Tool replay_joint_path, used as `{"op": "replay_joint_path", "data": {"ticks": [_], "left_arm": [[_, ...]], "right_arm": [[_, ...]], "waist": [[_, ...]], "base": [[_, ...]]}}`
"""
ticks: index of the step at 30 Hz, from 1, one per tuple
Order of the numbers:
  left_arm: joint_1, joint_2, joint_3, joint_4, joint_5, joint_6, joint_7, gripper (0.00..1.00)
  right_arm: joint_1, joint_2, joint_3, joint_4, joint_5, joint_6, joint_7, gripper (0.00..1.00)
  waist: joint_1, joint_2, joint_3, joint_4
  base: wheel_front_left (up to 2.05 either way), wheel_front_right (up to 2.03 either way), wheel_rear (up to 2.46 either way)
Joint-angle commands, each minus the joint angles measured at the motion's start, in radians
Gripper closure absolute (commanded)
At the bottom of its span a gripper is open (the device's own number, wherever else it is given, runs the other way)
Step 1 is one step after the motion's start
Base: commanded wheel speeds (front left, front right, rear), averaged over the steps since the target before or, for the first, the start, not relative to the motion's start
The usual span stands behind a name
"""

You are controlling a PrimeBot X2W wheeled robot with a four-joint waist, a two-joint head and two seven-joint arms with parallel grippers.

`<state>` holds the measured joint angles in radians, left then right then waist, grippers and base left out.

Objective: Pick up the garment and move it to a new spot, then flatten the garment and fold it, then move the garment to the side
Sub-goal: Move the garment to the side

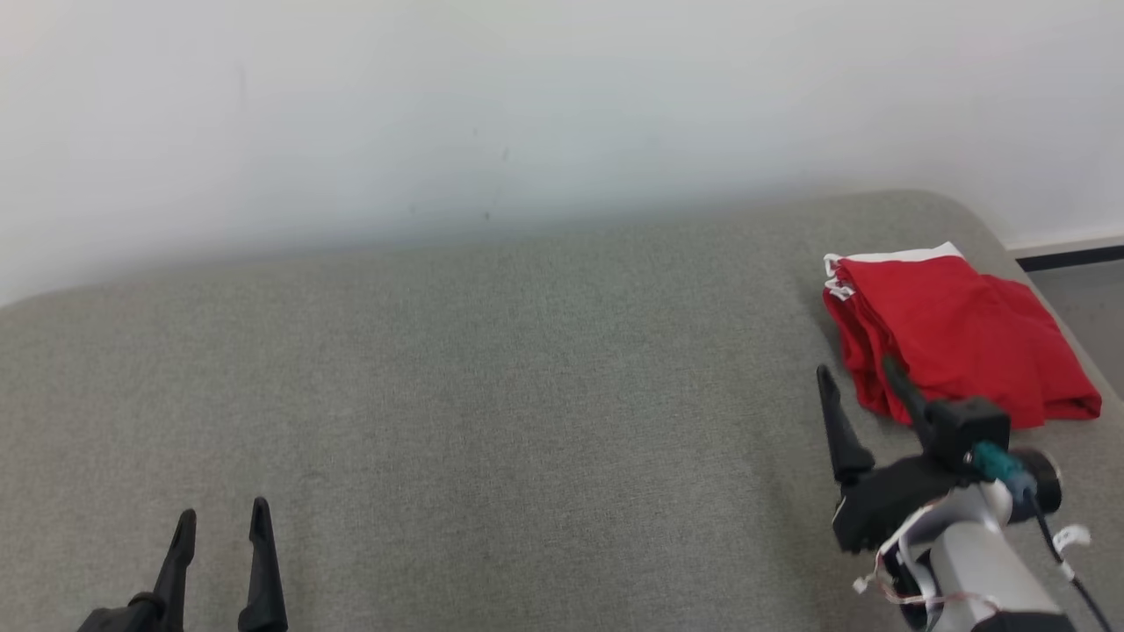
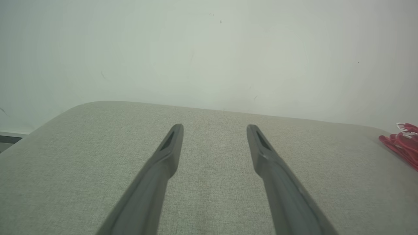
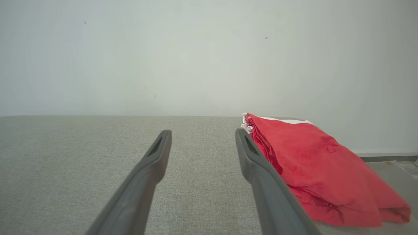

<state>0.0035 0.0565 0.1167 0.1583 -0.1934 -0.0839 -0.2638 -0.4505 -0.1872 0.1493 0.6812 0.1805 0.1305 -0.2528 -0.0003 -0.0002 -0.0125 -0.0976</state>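
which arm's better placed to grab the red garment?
Right. The right gripper is open, its fingertips beside the garment at the right end of the cushion. The left gripper is open too, but far off across bare cushion.

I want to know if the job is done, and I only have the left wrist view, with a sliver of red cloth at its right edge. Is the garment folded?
Observer: Yes. The head view shows the red garment folded into a compact stack at the right end of the gray cushion.
Operator: Is the right gripper holding it?
Observer: No. The right gripper is open and empty, at the garment's near left corner. I cannot tell whether a finger touches the cloth.
Operator: Anything besides red on it?
Observer: A white band runs along its far edge.
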Motion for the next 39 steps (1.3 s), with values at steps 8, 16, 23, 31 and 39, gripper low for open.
{"op": "replay_joint_path", "data": {"ticks": [8,16,23,31,39], "left_arm": [[0.024,0.005,0.006,0.066,0.015,-0.011,0.0,0.0],[0.013,0.001,0.01,0.1,0.014,-0.011,0.0,0.0],[0.006,-0.001,0.023,0.115,0.012,-0.015,0.0,0.0],[0.01,-0.003,0.03,0.114,0.01,-0.018,0.0,0.0],[0.002,-0.004,0.028,0.106,0.011,-0.02,0.0,0.0]], "right_arm": [[0.139,0.046,-0.015,-0.06,0.017,0.0,0.0,0.0],[0.182,0.048,-0.032,-0.088,0.012,0.0,0.01,0.0],[0.202,0.036,-0.042,-0.122,0.012,0.0,0.026,0.0],[0.224,0.042,-0.049,-0.164,0.004,0.0,0.05,0.0],[0.23,0.042,-0.062,-0.183,-0.006,0.0,0.066,0.0]], "waist": [[0.0003,0.0002,-0.046,-0.004],[0.0003,0.0002,-0.049,0.003],[0.0003,0.0002,-0.054,0.009],[0.0003,0.0002,-0.053,0.009],[0.0003,0.0002,-0.046,0.007]], "base": [[0.0,0.0,0.0],[0.0,0.0,0.0],[0.0,0.0,0.0],[0.0,0.0,0.0],[0.0,0.0,0.0]]}}
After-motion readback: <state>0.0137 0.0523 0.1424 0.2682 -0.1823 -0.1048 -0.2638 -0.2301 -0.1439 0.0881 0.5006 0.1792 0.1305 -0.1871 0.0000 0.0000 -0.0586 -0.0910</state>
